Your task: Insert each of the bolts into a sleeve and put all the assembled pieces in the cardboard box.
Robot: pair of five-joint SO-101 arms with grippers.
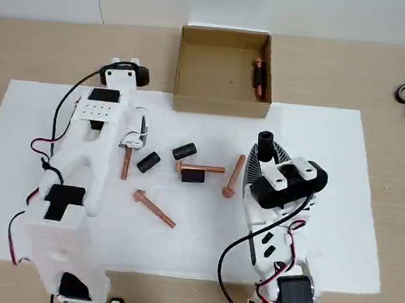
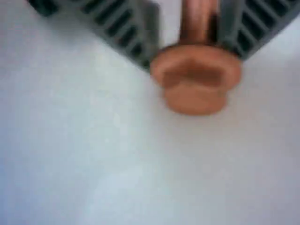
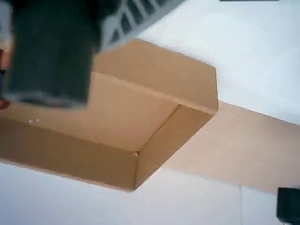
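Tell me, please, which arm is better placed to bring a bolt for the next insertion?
Left, probably: the left gripper is shut on a bolt, while the right gripper is shut on a black sleeve.

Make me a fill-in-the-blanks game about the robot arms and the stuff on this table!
1. The left arm's fingers are shut on a copper-coloured metal ___.
2. The right arm's fingers are holding a black, tube-shaped ___.
3. Inside the brown cardboard box lies ___ assembled piece.

Missing words: bolt; sleeve; one.
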